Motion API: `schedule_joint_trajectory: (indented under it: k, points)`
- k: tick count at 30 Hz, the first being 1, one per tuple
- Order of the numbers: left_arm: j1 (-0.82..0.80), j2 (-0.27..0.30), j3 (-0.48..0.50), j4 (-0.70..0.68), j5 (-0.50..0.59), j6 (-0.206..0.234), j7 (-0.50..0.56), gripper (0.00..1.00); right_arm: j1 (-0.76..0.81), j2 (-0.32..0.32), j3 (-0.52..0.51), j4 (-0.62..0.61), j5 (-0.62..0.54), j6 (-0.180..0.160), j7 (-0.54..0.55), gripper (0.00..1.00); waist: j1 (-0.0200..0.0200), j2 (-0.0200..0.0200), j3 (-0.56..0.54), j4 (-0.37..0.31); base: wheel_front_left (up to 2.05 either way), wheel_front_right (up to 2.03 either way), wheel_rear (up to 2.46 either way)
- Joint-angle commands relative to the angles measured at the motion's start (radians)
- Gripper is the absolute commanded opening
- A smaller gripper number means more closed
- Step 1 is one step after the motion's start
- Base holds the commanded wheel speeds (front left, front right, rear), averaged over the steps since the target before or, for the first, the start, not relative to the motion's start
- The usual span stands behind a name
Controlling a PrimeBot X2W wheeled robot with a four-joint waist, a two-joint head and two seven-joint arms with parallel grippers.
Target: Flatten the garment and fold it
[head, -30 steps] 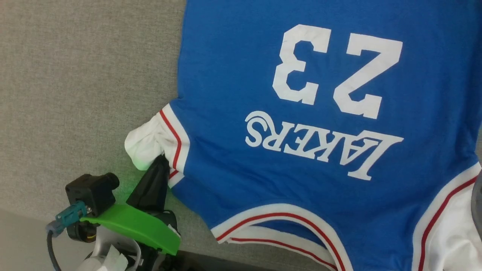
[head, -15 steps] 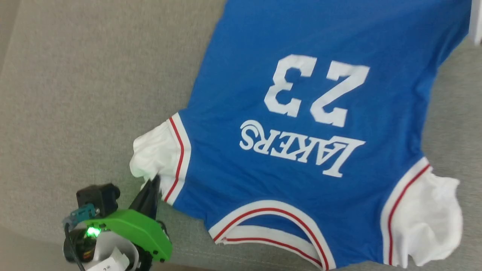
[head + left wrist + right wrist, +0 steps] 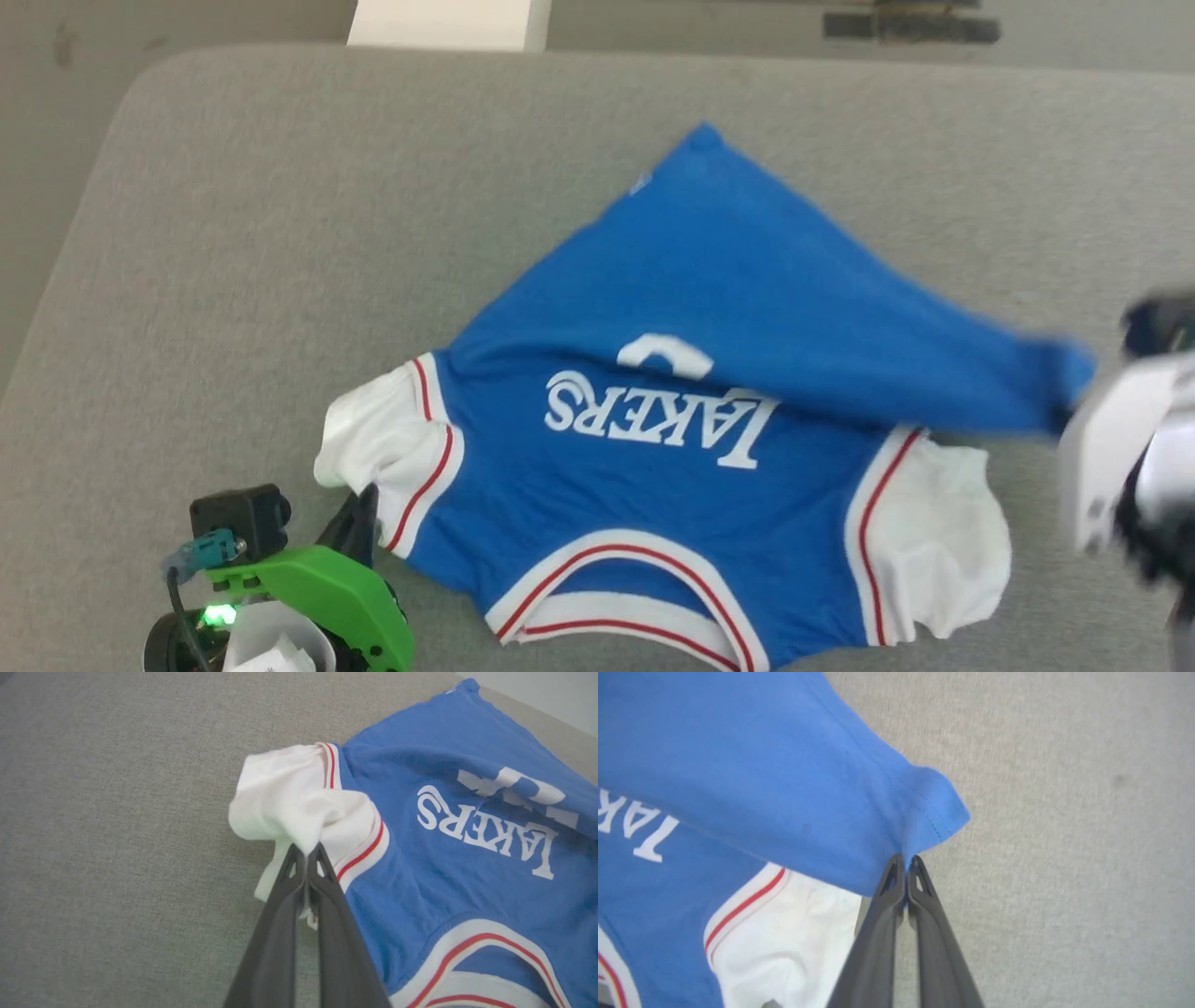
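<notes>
The garment (image 3: 728,280), a blue jersey with white sleeves, lies on the grey table with its neck toward me. Its lower part is drawn over the number toward the right. My left gripper (image 3: 362,499) is shut on the bunched white left sleeve (image 3: 289,793); in the left wrist view the left gripper (image 3: 308,851) pinches that cloth between its tips. My right gripper (image 3: 906,858) is shut on a blue hem corner (image 3: 934,802), holding it above the white right sleeve (image 3: 794,933). In the head view the right gripper's pale body (image 3: 1111,448) is blurred at the right edge.
The grey table (image 3: 233,233) has a rounded far-left corner, and floor shows beyond its left edge. A white block (image 3: 448,23) and a dark bar (image 3: 910,23) lie past the far edge. Bare table surrounds the jersey on the left and right.
The head camera has pulled back, so more table shows. My right gripper has shut on the hem corner and drawn it over the number toward the right. The left still holds the sleeve.
</notes>
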State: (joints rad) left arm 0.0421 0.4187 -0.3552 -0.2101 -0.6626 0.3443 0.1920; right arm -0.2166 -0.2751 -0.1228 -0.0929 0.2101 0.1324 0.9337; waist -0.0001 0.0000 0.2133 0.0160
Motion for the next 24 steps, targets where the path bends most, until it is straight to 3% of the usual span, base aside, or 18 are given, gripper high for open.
schedule_joint_trajectory:
  k: [1,7,12,13,14,21,24]
  points:
    - [0.004,0.002,0.0,0.008,-0.007,0.002,0.001,0.0,0.057,0.033,-0.006,-0.013,0.004,-0.002,-0.004,0.0,0.0001,0.0,-0.067,-0.054,0.0,0.0,0.0]
    - [-0.007,-0.012,-0.009,0.059,-0.022,-0.009,0.002,0.0,0.257,0.158,0.004,0.01,0.019,-0.002,-0.028,0.0,0.0001,0.0,-0.088,-0.053,0.0,0.0,0.0]
    - [-0.015,-0.023,-0.01,0.093,-0.03,-0.014,-0.007,0.0,0.32,0.203,-0.003,0.041,0.048,-0.002,-0.068,0.0,0.0001,0.0,-0.1,-0.051,0.0,0.0,0.0]
    - [-0.015,-0.025,-0.009,0.099,-0.031,-0.014,-0.01,0.0,0.321,0.208,-0.016,0.04,0.057,-0.002,-0.089,0.68,0.0001,0.0,-0.103,-0.052,0.0,0.0,0.0]
    - [-0.015,-0.028,-0.008,0.104,-0.033,-0.013,-0.012,0.0,0.317,0.212,-0.029,0.033,0.066,-0.002,-0.114,1.0,0.0001,0.0,-0.106,-0.052,0.0,0.0,0.0]
    - [-0.009,-0.037,-0.003,0.123,-0.045,-0.014,-0.026,0.0,0.188,0.224,-0.169,-0.032,0.102,-0.002,-0.359,1.0,0.0001,0.0,-0.121,-0.055,0.0,0.0,0.0]
    - [-0.014,-0.037,-0.007,0.118,-0.041,-0.016,-0.029,0.0,0.111,0.224,-0.174,-0.017,0.112,-0.002,-0.412,1.0,0.0001,0.0,-0.107,-0.046,0.0,0.0,0.0]
